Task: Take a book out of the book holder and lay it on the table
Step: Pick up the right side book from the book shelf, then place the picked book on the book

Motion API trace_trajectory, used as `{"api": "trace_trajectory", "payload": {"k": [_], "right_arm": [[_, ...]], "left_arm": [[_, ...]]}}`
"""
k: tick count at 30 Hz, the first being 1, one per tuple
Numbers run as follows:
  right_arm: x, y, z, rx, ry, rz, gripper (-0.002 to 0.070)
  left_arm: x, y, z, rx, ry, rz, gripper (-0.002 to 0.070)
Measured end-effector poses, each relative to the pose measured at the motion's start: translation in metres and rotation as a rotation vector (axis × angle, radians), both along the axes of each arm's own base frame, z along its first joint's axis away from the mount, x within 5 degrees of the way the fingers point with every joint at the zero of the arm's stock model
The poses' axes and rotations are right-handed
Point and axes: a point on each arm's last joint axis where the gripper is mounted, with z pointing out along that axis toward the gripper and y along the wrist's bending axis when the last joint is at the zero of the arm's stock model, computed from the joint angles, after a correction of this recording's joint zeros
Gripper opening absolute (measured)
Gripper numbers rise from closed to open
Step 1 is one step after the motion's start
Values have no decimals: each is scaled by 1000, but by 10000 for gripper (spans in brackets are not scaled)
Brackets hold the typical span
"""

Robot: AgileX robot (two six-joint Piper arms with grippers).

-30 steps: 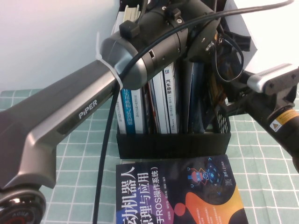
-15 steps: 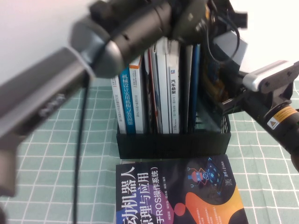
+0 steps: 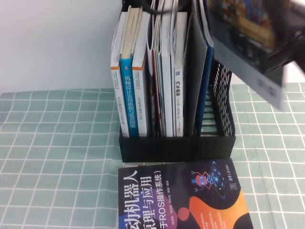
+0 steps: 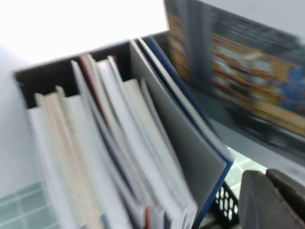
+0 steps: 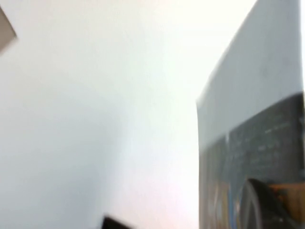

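Note:
The book (image 3: 248, 43), grey-and-white with a tan photo band, hangs tilted in the air above the right end of the black book holder (image 3: 176, 147). My right gripper (image 3: 282, 52) is shut on it from the right side. In the right wrist view the book (image 5: 257, 95) fills the space beside one dark finger (image 5: 262, 205). My left gripper (image 4: 268, 185) hovers above the holder's right mesh side, fingers pressed together and empty, with the raised book (image 4: 238, 67) beyond it. The left arm does not show in the high view.
Several upright books and a blue folder (image 3: 205, 81) fill the holder's left and middle slots. A dark navy book (image 3: 181, 200) with an orange swirl lies flat on the green gridded table (image 3: 57, 143) just in front of the holder. A white wall stands behind.
The left arm has swung up and out of the high view. The right gripper has shut on the book and raised it out of the holder's right slot.

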Motion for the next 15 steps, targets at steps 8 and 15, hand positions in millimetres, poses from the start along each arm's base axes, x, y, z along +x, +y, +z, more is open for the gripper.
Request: {"api": "trace_trajectory", "payload": {"k": [8,15], "right_arm": [[-69,-6,56,-310,-129,66,13],[-122,-9,67,-530,-155,210,13]], "left_arm": [[-65,68,48,-3,-83,-14,-3],[-102,104,64,-14,-97,-35,-3]]}}
